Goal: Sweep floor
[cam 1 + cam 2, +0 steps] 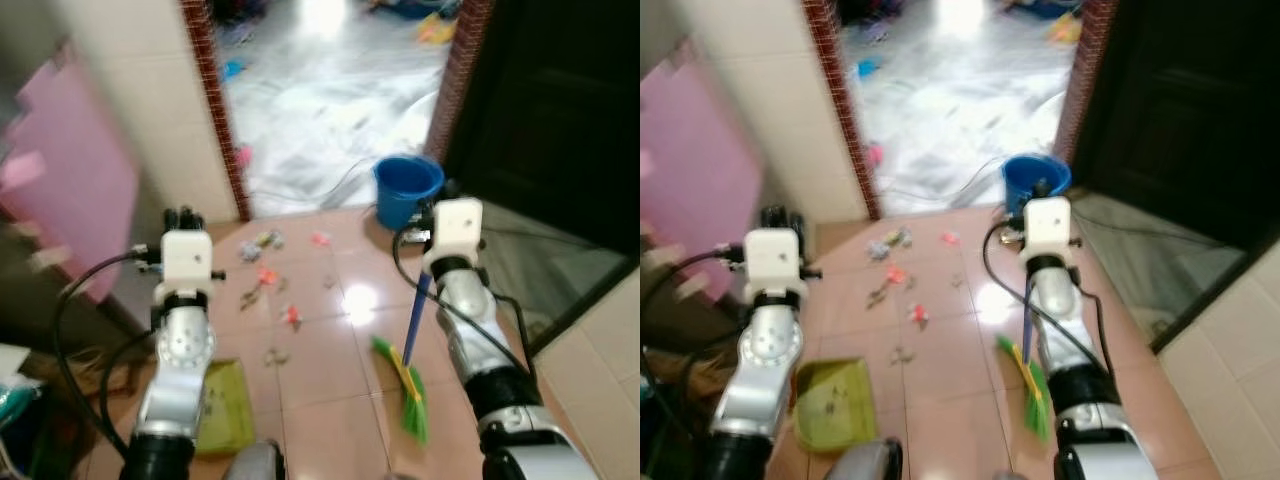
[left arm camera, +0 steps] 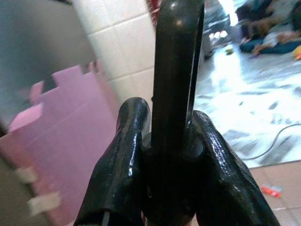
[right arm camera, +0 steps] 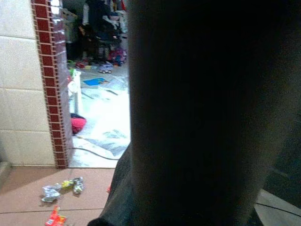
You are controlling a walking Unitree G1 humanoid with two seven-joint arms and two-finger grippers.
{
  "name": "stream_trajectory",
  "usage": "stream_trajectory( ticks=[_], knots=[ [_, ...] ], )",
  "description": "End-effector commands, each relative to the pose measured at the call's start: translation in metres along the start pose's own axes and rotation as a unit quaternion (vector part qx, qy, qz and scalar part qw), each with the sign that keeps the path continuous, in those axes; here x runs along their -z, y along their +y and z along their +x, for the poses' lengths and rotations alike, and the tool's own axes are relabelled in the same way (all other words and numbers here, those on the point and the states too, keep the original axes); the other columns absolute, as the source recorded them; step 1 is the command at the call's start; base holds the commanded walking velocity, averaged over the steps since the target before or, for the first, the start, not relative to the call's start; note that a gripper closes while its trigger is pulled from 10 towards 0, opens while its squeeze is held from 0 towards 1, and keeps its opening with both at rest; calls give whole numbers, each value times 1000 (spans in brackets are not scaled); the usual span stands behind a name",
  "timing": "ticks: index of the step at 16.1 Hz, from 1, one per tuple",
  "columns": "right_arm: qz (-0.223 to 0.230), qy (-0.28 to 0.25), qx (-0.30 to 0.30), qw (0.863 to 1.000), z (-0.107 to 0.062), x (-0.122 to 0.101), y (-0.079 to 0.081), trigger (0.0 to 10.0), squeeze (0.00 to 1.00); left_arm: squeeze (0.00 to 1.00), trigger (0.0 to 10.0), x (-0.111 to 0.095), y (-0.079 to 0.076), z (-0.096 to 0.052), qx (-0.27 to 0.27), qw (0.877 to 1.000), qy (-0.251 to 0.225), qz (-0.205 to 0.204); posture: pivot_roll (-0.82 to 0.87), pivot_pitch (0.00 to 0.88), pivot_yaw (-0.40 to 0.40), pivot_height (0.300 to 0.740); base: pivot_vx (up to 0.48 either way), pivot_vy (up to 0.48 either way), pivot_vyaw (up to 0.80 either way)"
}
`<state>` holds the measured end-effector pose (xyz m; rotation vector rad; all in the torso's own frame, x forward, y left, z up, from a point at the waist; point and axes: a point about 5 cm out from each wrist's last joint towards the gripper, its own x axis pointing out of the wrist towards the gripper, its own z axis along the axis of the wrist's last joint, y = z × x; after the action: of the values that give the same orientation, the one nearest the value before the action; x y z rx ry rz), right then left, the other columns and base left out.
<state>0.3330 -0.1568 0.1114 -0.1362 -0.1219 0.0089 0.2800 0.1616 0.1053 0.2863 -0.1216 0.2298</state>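
Where litter (image 1: pixel 264 277) dots terracotta floor (image 1: pixel 330 380)

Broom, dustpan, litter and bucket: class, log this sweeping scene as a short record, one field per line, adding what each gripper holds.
Broom: green bristles on the tiled floor, blue handle rising to the right gripper
Dustpan: green, low on the floor, below the left arm
Left gripper: jaws shut on nothing
Litter: scraps scattered ahead on the tiles
Bucket: blue, by the doorway
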Motion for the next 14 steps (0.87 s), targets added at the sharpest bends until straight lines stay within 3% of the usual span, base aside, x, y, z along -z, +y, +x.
stream_trajectory(
  ticks=[1,4,8,14],
  knots=[
    [-1,-23,-6,1000,4,-10,0,10000,0,0,10000,-3,7,4,-22,1000,-18,8,31,0,15,740,0,0,0],
    [4,-29,-21,999,5,-13,4,10000,0,0,10000,12,9,3,-49,999,14,-10,32,0,11,740,0,0,0],
    [4,-50,-45,998,10,-24,11,10000,0,0,10000,13,-1,6,-47,997,27,-46,49,0,1,740,0,0,783],
    [1,-52,-32,998,6,-23,9,10000,0,0,10000,27,-5,-4,-26,995,59,-75,45,0,1,740,0,0,715]
  ],
)
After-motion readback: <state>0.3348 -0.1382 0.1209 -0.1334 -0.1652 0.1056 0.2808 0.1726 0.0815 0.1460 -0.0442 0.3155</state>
